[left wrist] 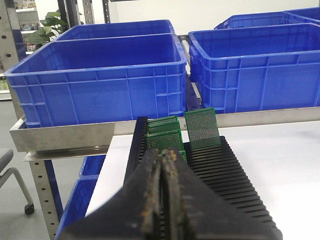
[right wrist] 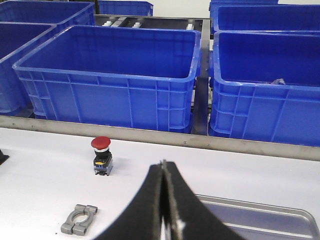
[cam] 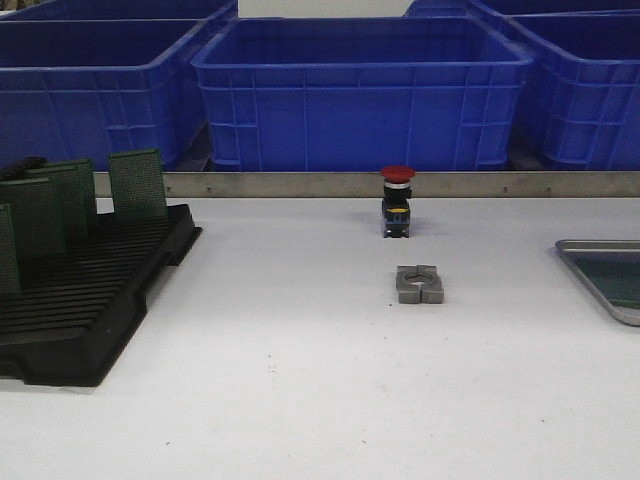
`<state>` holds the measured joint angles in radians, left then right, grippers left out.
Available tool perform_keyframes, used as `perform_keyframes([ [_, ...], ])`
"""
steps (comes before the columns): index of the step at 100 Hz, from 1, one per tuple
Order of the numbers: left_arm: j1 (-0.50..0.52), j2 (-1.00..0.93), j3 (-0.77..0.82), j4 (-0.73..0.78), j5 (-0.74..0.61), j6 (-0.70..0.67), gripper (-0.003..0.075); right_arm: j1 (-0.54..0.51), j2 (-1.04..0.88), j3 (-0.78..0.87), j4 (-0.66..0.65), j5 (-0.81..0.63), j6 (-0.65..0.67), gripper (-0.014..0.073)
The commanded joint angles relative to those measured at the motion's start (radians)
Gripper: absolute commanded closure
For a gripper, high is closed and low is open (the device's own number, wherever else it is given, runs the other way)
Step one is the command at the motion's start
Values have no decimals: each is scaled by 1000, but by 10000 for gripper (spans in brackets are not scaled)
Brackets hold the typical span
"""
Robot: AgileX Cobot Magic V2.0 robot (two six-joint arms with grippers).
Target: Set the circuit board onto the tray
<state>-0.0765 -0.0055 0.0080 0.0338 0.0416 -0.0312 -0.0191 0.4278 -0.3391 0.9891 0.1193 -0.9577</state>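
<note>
Several green circuit boards (cam: 137, 183) stand upright in a black slotted rack (cam: 100, 300) at the table's left; they also show in the left wrist view (left wrist: 202, 128). The silver-grey tray (cam: 590, 246) lies at the table's right edge, partly cut off; its rim also shows in the right wrist view (right wrist: 260, 206). My left gripper (left wrist: 163, 155) is shut with nothing between its jaws, hovering over the near end of the rack (left wrist: 235, 175). My right gripper (right wrist: 162, 164) is shut and empty, above the table beside the tray. Neither gripper shows in the front view.
A red push button (cam: 397, 200) stands mid-table at the back, with a grey metal clamp (cam: 419, 284) just in front of it. Big blue crates (cam: 360, 90) line a metal rail (cam: 300, 184) behind the table.
</note>
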Motion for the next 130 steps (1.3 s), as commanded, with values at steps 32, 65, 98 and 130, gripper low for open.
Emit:
perform_keyframes([
  [32, 3, -36, -1, -10, -82, -12, 738, -2, 4, -26, 14, -54, -12, 662],
  [65, 3, -36, -1, -10, -82, -12, 738, -2, 4, -26, 14, -79, -8, 662],
  [98, 3, -36, -1, -10, -82, -12, 738, -2, -1, -23, -595, -76, 619, 662],
  [130, 3, -36, -1, -10, -82, -12, 738, -2, -95, 117, -1002, -284, 1061, 662],
])
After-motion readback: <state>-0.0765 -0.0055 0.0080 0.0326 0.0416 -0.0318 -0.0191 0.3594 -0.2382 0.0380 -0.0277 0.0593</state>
